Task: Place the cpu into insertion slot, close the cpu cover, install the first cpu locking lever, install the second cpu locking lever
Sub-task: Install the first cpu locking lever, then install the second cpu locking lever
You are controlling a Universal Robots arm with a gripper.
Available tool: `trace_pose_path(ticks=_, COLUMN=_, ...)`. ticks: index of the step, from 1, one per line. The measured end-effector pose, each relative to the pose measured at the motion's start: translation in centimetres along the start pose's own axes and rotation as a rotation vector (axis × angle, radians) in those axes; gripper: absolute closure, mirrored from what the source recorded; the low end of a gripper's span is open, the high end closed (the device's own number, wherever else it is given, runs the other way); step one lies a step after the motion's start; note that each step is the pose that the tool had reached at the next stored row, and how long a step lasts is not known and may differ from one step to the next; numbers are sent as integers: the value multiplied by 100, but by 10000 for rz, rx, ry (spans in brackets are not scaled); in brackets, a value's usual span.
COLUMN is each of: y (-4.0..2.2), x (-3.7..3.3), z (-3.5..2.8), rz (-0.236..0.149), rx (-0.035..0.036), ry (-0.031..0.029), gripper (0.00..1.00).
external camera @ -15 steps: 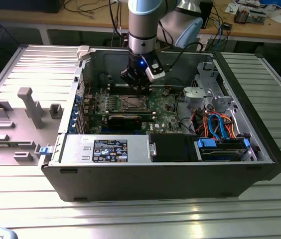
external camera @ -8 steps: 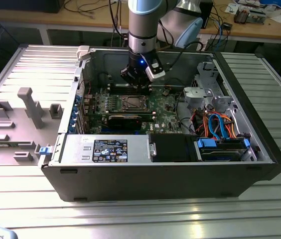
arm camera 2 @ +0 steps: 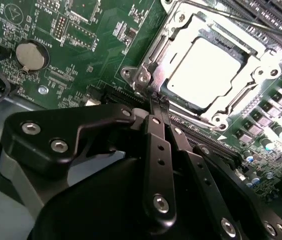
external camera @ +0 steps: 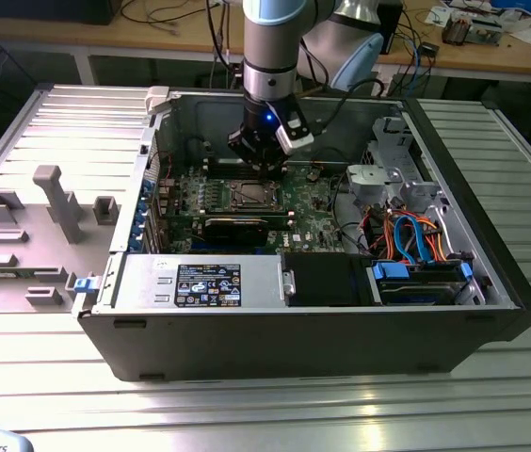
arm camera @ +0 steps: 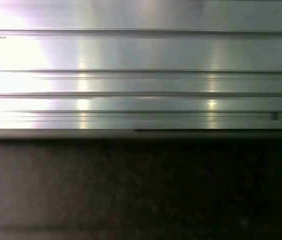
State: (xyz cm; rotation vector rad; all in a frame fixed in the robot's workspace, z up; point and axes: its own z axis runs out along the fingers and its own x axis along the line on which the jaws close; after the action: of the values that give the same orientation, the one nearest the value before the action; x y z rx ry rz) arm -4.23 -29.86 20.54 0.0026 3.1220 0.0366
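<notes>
My gripper (arm camera 2: 158, 102) low over motherboard (arm camera 2: 81, 45), fingers pressed together, tips meeting at near corner of socket frame, nothing visibly held between them. Cpu (arm camera 2: 206, 72) seated in insertion slot (external camera: 249, 196), upper right of second wrist view; cpu cover (arm camera 2: 261, 67) down flat around it. Chip lies straight ahead of fingertips, diagonal up-right. Exterior view: gripper (external camera: 267, 168) just above slot, frame centre.

Black label (external camera: 207, 283) on power supply, lower centre of exterior view, print too small to read, white lettering on motherboard (arm camera 2: 81, 55), illegible.
</notes>
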Motion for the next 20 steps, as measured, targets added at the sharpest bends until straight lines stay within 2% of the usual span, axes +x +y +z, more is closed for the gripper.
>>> trace_pose_path(ticks=14, y=-31, x=0, z=-4, rz=0, rx=3, ry=2, gripper=89)
trace_pose_path(ticks=15, y=-31, x=0, z=-14, rz=1, rx=2, ry=1, gripper=89)
trace_pose_path(ticks=17, y=-30, x=-2, z=-107, rz=0, rx=1, ry=0, gripper=89)
trace_pose_path(ticks=18, y=-30, x=-3, z=-126, rz=-1, rx=0, ry=0, gripper=89)
trace_pose_path(ticks=20, y=-34, x=-3, z=-128, rz=-2, rx=-2, ry=-2, gripper=89)
